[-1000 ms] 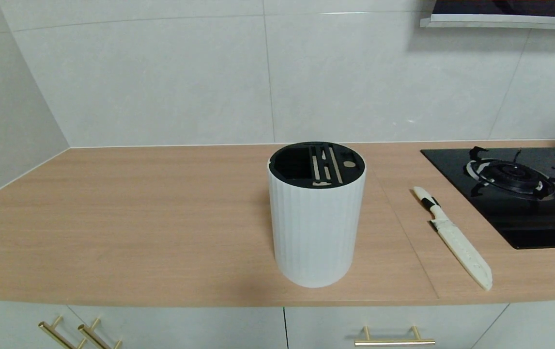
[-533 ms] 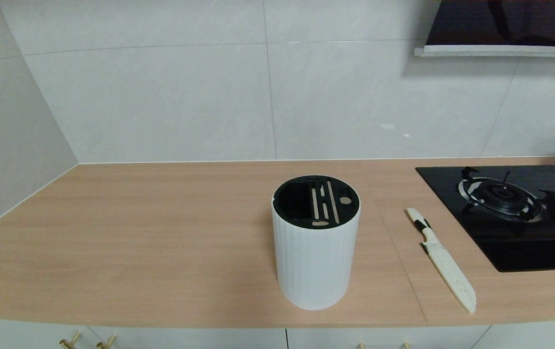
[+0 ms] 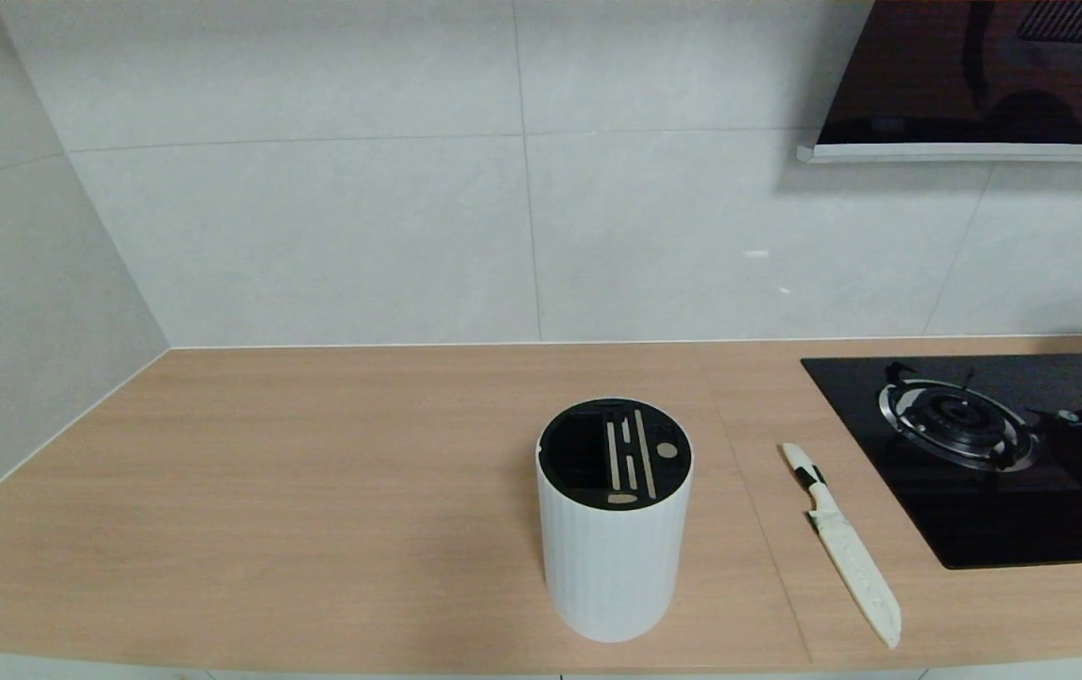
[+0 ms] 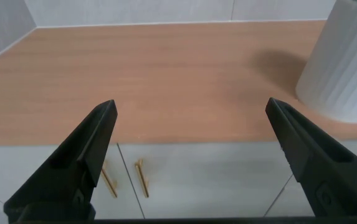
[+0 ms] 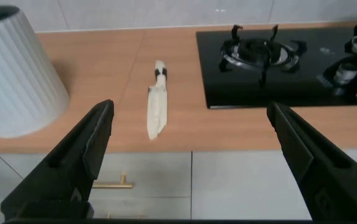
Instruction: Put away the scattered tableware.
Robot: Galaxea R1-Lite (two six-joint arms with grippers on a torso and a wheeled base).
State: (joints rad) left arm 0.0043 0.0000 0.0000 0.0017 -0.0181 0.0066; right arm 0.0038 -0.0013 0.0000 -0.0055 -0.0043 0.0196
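Countertop, wood-grain, runs along a tiled wall, with its left corner against a side wall.

White ribbed knife holder stands upright near the front edge, right of the countertop's middle. Its black top has a large open compartment on the left and narrow slots beside it.

Knife lies flat between the holder and the gas hob, touching neither. The handle is pale with a black band and points toward the back wall. The tip lies close to the front edge. The blade is pale too, possibly sheathed; cannot tell.

The hob is black glass set into the right end of the countertop, with a burner on it. A dark range hood hangs above.

Left gripper hangs before the front edge, above the cabinet fronts with brass handles. Its fingers are spread wide with nothing between them. The holder stands farther in on the countertop.

Right gripper is also before the front edge, spread wide and holding nothing. The knife lies ahead of it on the countertop.
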